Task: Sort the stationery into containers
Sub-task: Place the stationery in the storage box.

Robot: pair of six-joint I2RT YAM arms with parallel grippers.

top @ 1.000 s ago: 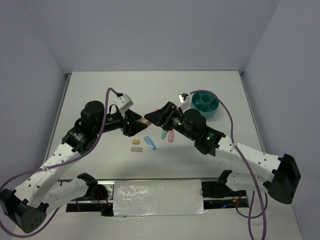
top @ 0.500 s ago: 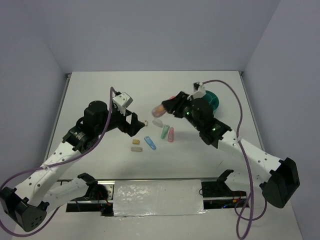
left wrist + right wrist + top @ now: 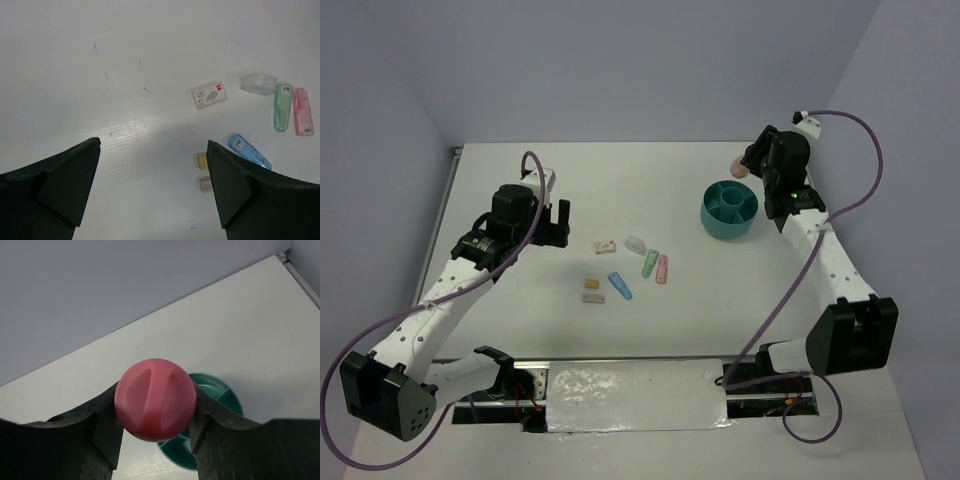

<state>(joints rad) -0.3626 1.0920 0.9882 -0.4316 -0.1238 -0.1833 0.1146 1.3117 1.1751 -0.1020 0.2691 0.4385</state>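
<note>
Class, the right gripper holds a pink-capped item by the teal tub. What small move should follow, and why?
Probably ease the right gripper in over the teal tub: it grips the pink-capped item seemingly just beyond the tub's far rim, so opening now would likely miss.

We see the teal tub [image 3: 730,228] upright on the bench [image 3: 580,180], the pink-capped case [image 3: 155,400] raised beside it in the right end effector [image 3: 744,166], capsules [image 3: 649,263] and eraser blocks [image 3: 591,284] lying loose mid-bench.
</note>
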